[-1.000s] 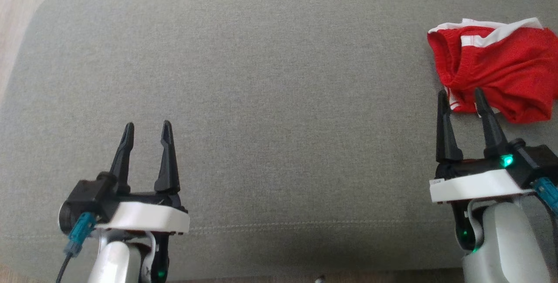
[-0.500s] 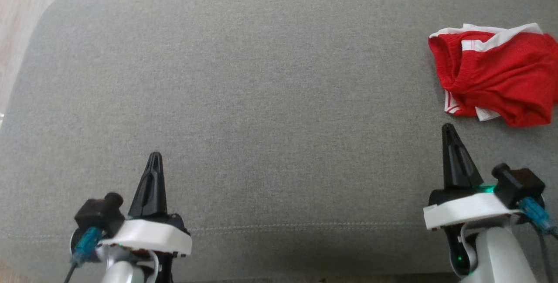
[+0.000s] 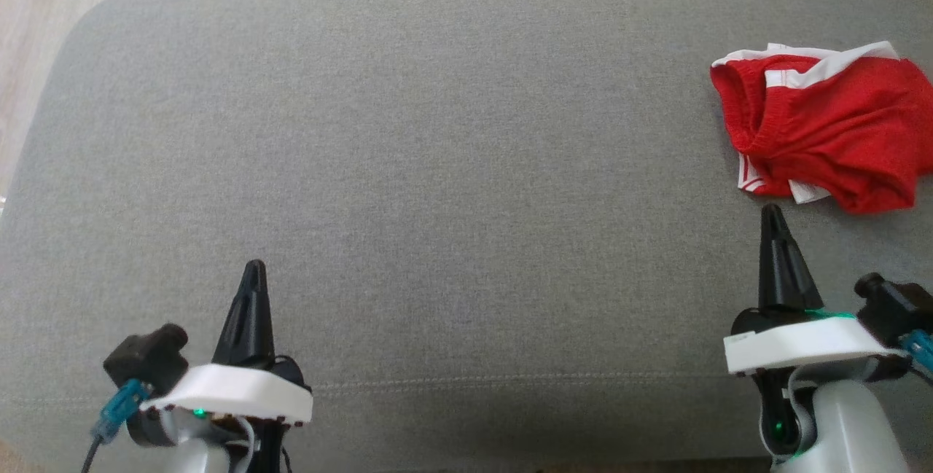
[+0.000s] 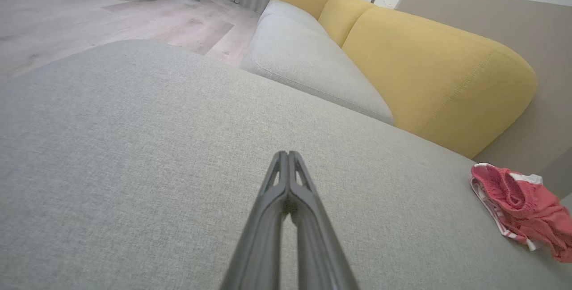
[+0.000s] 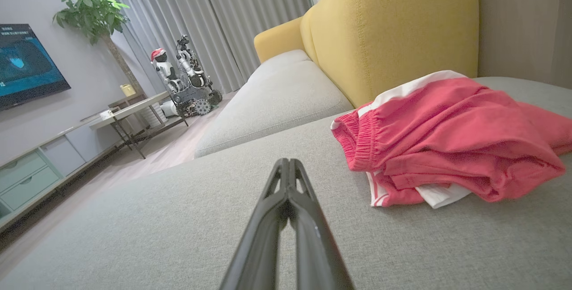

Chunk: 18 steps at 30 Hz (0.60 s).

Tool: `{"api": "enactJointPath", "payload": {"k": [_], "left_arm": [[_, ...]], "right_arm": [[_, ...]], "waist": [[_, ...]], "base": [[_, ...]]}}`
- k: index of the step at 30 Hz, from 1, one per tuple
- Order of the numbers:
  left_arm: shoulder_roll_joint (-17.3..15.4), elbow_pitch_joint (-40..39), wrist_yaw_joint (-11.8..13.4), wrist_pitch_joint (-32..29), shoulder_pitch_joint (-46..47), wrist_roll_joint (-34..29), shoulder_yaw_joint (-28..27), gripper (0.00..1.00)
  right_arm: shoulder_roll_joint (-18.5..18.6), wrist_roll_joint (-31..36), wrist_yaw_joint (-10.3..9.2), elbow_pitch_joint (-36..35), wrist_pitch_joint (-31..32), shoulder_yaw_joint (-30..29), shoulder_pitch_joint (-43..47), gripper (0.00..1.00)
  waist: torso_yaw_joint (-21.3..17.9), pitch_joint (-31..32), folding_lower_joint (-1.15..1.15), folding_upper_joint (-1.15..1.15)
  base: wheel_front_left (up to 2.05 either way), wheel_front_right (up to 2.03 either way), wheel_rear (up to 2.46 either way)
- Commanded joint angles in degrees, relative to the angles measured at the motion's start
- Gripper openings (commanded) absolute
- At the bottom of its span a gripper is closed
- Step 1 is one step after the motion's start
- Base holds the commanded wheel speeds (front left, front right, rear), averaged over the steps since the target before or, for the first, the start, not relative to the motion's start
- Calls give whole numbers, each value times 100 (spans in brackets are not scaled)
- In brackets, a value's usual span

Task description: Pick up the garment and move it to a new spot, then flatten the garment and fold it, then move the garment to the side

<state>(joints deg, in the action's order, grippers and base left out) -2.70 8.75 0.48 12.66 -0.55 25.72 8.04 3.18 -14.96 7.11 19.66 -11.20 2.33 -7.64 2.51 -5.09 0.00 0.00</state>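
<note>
My left hand (image 3: 254, 269) and right hand (image 3: 773, 212) have just closed, empty, near the grey cushion's (image 3: 437, 130) front edge. The red garment (image 3: 824, 123) lies loosely folded at the cushion's far right, released, so the task looks finished.

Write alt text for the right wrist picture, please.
A red garment with white trim lies bunched on a grey cushion, ahead and right of the right tool's closed dark fingers. A yellow sofa back rises behind it.
</note>
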Motion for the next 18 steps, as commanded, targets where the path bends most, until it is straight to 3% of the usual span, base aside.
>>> {"api": "enactJointPath", "payload": {"k": [1,18], "left_arm": [[-70,-155,-47,-44,273,184,-106,0],[-118,-48,-163,-266,335,1227,-233,0]], "right_arm": [[1,-221,6,-226,41,-19,-200,0],[-1,-1359,11,-277,300,-147,-148,0]], "waist": [[-4,8,0,0],[-41,81,0,0]], "base": [[0,0,0],[0,0,0]]}}
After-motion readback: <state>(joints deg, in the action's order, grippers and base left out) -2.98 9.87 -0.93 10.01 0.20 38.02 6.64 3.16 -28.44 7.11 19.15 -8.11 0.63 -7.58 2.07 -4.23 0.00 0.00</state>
